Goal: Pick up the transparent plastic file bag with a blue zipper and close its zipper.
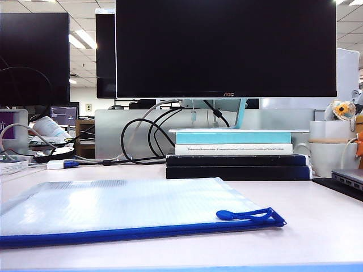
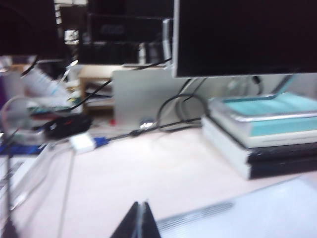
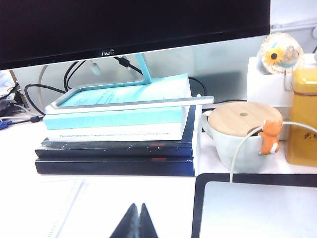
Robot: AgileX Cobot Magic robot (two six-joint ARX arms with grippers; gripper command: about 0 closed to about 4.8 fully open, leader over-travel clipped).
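The file bag (image 1: 125,205) lies flat on the white table near the front edge, a translucent gridded pouch. Its blue zipper (image 1: 130,232) runs along the near long edge, and the blue cord pull (image 1: 249,215) rests at the right end. No arm shows in the exterior view. In the left wrist view my left gripper (image 2: 140,204) is shut and empty, pulled back above the table beside a corner of the file bag (image 2: 257,213). In the right wrist view my right gripper (image 3: 137,206) is shut and empty too, with an edge of the file bag (image 3: 59,208) faintly visible beside it.
A stack of teal and black books (image 1: 235,153) carries a monitor stand behind the bag, with a large dark monitor (image 1: 227,48) above. Cables (image 1: 142,139) trail at the back left. A lidded white mug (image 3: 237,139) and a laptop (image 3: 257,208) stand on the right.
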